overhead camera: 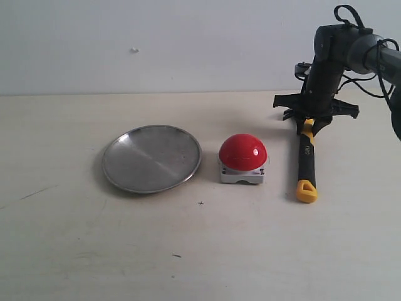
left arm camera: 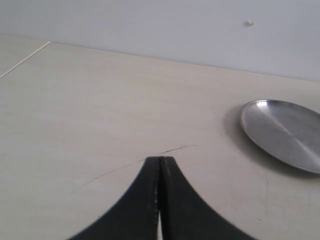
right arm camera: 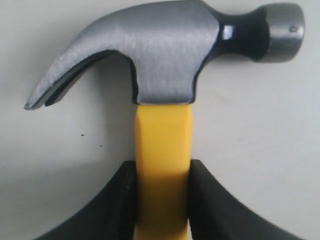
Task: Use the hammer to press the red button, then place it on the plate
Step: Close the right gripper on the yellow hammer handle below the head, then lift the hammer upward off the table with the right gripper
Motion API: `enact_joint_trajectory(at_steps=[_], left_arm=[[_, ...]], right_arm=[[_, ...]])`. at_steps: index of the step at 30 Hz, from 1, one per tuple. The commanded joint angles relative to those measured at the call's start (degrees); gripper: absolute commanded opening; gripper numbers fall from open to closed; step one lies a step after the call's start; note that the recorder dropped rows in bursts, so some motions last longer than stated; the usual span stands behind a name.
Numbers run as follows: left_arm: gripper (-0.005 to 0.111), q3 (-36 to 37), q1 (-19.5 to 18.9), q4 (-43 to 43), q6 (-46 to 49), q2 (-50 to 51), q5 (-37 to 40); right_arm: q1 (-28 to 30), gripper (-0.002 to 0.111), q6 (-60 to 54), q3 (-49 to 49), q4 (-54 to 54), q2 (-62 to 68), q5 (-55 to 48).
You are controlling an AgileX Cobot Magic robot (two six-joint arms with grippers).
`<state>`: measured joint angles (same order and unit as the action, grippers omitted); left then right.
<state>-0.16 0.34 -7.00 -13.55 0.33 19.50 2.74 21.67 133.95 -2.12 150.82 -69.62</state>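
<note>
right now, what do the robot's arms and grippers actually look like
The right arm is dark grey to black, with rounded joint housings and loose black cables looping over its top. The right gripper has a wide black crossbar above its fingers. Both grippers' fingers are matte black and flare into broad curved bases, as on the left gripper. No markings show.

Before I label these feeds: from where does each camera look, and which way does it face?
Exterior: above the table, facing the wall; sees plate, button, hammer, right arm.
Left wrist: at the wrist, low over the table, facing the plate; shut jaws show.
Right wrist: looking down at the hammer's head; jaws clamp its handle.
Exterior and left wrist share the plate.
</note>
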Motion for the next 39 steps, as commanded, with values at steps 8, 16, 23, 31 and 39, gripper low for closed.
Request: enact_joint_trajectory(at_steps=[8,16,23,31,39], left_arm=[[0.000,0.16,0.29,-0.30,0.05,-0.33,-0.30],[0.000,0.16,0.29,-0.30,0.05,-0.33,-0.30],[0.000,0.16,0.29,-0.30,0.05,-0.33,-0.30],[0.000,0.16,0.29,-0.30,0.05,-0.33,-0.30],[0.000,0.16,0.29,-0.30,0.05,-0.33,-0.30]], right_arm=[[-2.48,0.000,-4.00,0.23,-3.85,-2.59,0.96],[-7.02,0.000,-1.15,-0.81,-10.35,-9.09,1.33],[-8.75,0.000,2.58,-10.36,-12.58,-20.20,7.40],[-8.75,0.000,4.46,-33.09,-16.87,-40.19,21.02],[-8.75,0.000,5.31,-65.47,-17.94,-67.89,46.29]])
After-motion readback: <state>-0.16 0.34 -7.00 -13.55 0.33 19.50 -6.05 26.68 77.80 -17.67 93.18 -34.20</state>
